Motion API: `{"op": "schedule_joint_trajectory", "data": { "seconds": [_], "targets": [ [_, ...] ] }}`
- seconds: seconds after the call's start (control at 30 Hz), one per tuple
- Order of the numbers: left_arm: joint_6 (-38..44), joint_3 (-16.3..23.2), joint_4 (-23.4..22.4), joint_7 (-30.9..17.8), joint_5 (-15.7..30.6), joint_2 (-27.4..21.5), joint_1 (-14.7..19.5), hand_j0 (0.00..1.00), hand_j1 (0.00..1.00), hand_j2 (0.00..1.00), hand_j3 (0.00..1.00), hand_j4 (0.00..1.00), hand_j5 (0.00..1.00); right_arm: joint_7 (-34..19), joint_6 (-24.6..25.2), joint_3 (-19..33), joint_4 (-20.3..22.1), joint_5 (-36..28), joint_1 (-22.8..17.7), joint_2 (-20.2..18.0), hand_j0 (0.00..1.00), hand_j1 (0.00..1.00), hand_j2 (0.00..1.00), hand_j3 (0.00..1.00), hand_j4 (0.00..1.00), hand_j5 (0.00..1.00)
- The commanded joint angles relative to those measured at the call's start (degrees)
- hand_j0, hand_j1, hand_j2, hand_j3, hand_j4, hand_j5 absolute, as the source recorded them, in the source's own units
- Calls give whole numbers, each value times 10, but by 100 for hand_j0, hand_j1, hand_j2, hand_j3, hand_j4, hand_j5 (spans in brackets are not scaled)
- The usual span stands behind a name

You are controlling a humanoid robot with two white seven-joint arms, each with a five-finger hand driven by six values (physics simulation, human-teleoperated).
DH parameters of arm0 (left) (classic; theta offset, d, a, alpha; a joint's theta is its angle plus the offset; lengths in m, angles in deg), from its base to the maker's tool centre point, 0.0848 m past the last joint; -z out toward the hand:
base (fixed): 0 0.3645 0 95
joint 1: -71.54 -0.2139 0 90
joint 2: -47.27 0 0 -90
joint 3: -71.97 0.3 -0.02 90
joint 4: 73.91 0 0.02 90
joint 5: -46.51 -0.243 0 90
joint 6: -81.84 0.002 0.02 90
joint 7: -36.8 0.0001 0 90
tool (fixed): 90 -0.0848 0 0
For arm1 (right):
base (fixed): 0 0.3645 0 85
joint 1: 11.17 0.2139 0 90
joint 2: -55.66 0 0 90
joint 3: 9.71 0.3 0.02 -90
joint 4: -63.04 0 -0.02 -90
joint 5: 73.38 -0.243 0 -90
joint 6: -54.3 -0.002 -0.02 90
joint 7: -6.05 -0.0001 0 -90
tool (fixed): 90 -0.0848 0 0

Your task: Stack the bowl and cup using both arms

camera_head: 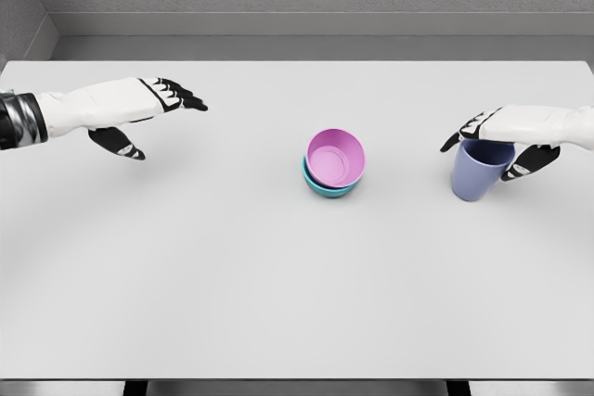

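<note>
Right hand: curled round cup rim — grasped for the stack
Left hand: fingers spread, empty, far left
Bowls: nested, centre — awaiting cup

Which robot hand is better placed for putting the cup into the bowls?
The right robot hand: it already grasps the blue cup. The left robot hand is open and empty, far from the pink bowl.

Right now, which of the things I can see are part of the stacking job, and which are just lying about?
Part of the job:
- pink bowl, nested in the teal bowl
- blue cup, gripped by the right hand
- left hand, open and holding nothing

Just there:
- white table, which only carries everything; nothing else lies on it.
</note>
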Motion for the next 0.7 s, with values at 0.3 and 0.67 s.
{"op": "schedule_joint_trajectory", "data": {
  "seconds": [0.3, 0.67],
  "targets": [
    [1, 0, -1, 1, 4, 2, 0, 100, 100, 100, 100, 100, 100, 0, 0, 0, 5, -3, 4, -1, 78, 78, 78, 78, 78, 78],
    [1, 0, 0, 1, 5, -1, 0, 100, 100, 100, 100, 100, 100, 0, 0, -1, 30, -3, 12, -4, 75, 75, 75, 75, 75, 75]
  ]
}}
